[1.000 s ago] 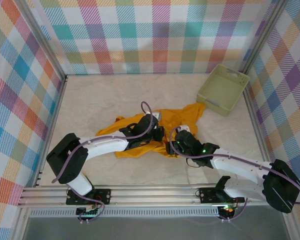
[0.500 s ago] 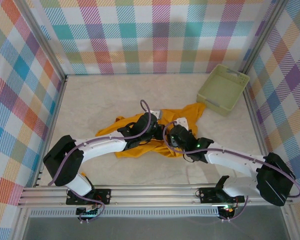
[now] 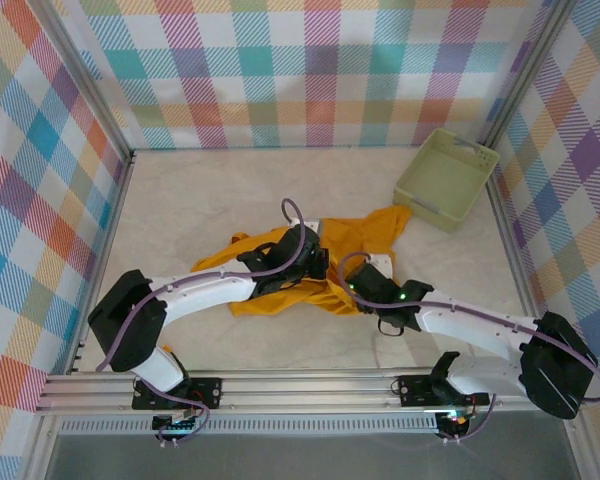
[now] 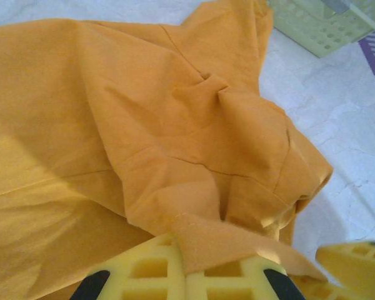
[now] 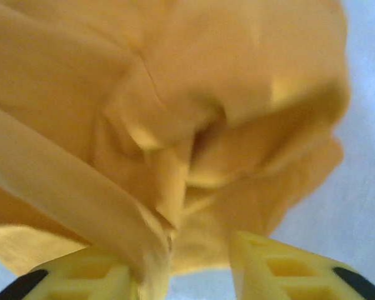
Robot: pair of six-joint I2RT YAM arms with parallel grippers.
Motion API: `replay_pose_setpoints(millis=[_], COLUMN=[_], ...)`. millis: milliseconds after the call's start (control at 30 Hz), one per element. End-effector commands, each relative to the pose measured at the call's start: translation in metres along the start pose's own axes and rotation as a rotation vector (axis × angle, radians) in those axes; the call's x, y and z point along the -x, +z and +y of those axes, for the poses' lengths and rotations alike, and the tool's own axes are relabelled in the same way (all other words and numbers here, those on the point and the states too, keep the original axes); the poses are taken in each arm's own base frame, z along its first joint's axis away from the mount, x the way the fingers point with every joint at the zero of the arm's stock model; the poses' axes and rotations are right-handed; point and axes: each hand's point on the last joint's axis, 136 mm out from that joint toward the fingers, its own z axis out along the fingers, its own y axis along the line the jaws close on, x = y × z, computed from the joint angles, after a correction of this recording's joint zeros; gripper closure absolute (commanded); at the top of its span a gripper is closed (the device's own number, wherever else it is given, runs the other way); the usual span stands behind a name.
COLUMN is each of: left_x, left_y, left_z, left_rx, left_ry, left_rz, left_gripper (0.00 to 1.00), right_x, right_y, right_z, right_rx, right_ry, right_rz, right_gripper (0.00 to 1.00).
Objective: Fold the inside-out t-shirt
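The mustard-orange inside-out t-shirt [image 3: 368, 233] lies crumpled mid-table, partly hidden under both arms. My left gripper [image 3: 318, 264] sits over its middle, and in the left wrist view its yellow pads [image 4: 186, 275] are shut on a fold of the t-shirt [image 4: 150, 119]. My right gripper [image 3: 353, 289] is at the shirt's near right edge, close beside the left one. In the right wrist view its fingers [image 5: 194, 269] stand apart around a bunched lump of the t-shirt [image 5: 206, 94], with a strip of cloth draped over the left finger [image 5: 81, 275].
A pale green plastic basket [image 3: 446, 178] stands at the back right, just beyond the shirt's far corner, and its corner shows as the basket [image 4: 319, 25] in the left wrist view. Plaid walls and metal rails enclose the pale tabletop [image 3: 200, 200].
The right gripper drew back a little toward the near right, to the shirt's near edge, and its jaws have narrowed around the cloth. The left gripper kept its hold and hardly moved.
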Motion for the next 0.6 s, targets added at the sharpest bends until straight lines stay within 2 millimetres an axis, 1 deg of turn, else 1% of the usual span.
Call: replay_pose_setpoints(millis=[0, 100, 200, 267, 333, 433, 567], left_x=[0.002, -0.009, -0.02, -0.027, -0.036, -0.05, -0.061], left_y=[0.007, 0.015, 0.014, 0.009, 0.004, 0.0, -0.008], left_z=[0.003, 0.007, 0.007, 0.009, 0.013, 0.018, 0.021], left_rx=[0.055, 0.073, 0.065, 0.075, 0.1, 0.12, 0.133], left_ry=[0.029, 0.029, 0.029, 0.038, 0.054, 0.072, 0.083], left_rz=[0.014, 0.056, 0.078, 0.085, 0.096, 0.123, 0.122], left_gripper=[1.0, 0.97, 0.83, 0.78, 0.72, 0.67, 0.63], right_x=[-0.03, -0.029, -0.024, -0.021, -0.017, -0.008, 0.006], right_y=[-0.001, -0.003, -0.004, -0.003, -0.004, -0.01, -0.026], right_z=[0.01, 0.029, 0.037, 0.041, 0.05, 0.063, 0.076], right_rx=[0.135, 0.277, 0.336, 0.361, 0.419, 0.498, 0.617], right_ry=[0.079, 0.116, 0.143, 0.154, 0.144, 0.131, 0.108], right_rz=[0.093, 0.059, 0.026, 0.007, -0.014, -0.058, -0.148], right_gripper=[0.66, 0.76, 0.84, 0.9, 0.94, 1.0, 1.0])
